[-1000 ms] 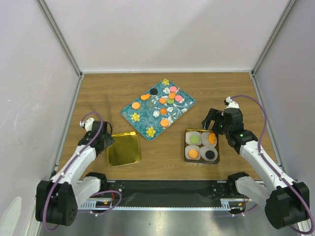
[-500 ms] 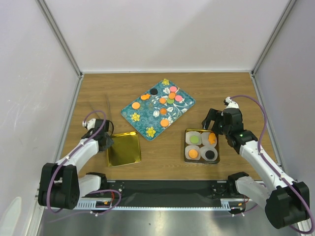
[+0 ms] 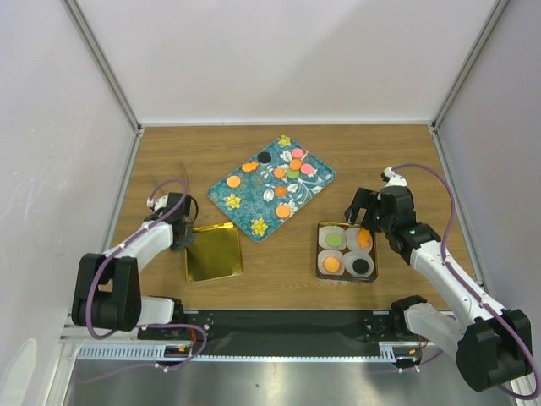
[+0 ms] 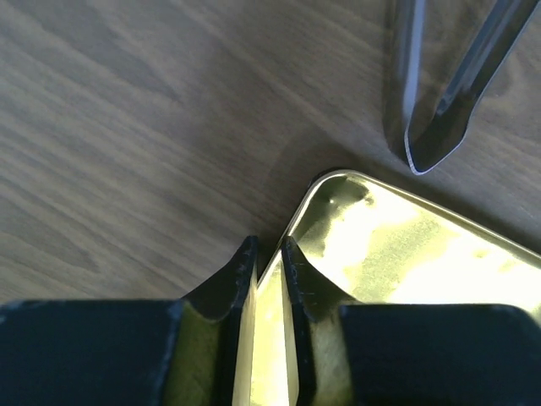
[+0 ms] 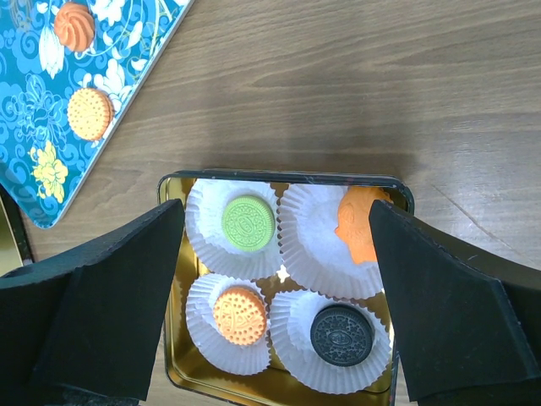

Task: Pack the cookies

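- Left gripper (image 4: 269,249), narrow, pinches the left rim of the flat gold metal lid (image 4: 423,254); lift it level, grip firm.
- Right gripper (image 5: 275,211) gapes wide over the dark-rimmed square tin (image 5: 279,176) holding four cookies (image 5: 244,222); more lie on the far teal floral tray (image 3: 254,203).

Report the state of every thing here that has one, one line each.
tin, open, all four paper cups filled
cookies, four in the cups, the rest loose on the teal tray
gold lid, off the tin, held by its rim
left gripper, shut on the gold lid
right gripper, open, above the tin
metal tongs, lying unheld on the table
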`<state>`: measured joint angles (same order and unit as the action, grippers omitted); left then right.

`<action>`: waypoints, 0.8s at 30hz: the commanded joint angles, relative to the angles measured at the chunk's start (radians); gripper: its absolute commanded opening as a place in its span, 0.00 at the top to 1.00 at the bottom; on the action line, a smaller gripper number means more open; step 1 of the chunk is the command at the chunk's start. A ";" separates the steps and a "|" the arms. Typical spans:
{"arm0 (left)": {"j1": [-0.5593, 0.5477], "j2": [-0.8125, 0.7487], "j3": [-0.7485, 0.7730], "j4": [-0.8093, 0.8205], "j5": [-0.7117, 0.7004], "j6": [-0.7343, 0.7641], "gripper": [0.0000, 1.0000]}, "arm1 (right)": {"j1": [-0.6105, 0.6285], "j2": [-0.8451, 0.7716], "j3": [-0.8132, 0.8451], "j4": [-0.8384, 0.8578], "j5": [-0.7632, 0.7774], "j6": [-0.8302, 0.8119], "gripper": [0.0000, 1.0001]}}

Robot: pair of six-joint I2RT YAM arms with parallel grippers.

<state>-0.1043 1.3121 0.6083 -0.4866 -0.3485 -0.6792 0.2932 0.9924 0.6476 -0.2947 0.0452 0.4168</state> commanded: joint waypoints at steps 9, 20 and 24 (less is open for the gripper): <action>0.008 0.140 0.148 -0.082 0.013 0.107 0.94 | 0.004 -0.006 0.041 0.006 0.015 -0.012 0.04; 0.017 0.164 0.255 -0.161 0.028 0.256 1.00 | 0.004 -0.008 0.040 0.008 0.015 -0.012 0.03; 0.017 0.112 0.252 -0.167 0.087 0.271 1.00 | 0.004 -0.003 0.038 0.011 0.010 -0.012 0.03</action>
<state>-0.0929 1.4807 0.8268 -0.6571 -0.3233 -0.4404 0.2935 0.9920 0.6476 -0.2947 0.0452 0.4168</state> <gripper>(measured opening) 0.112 0.968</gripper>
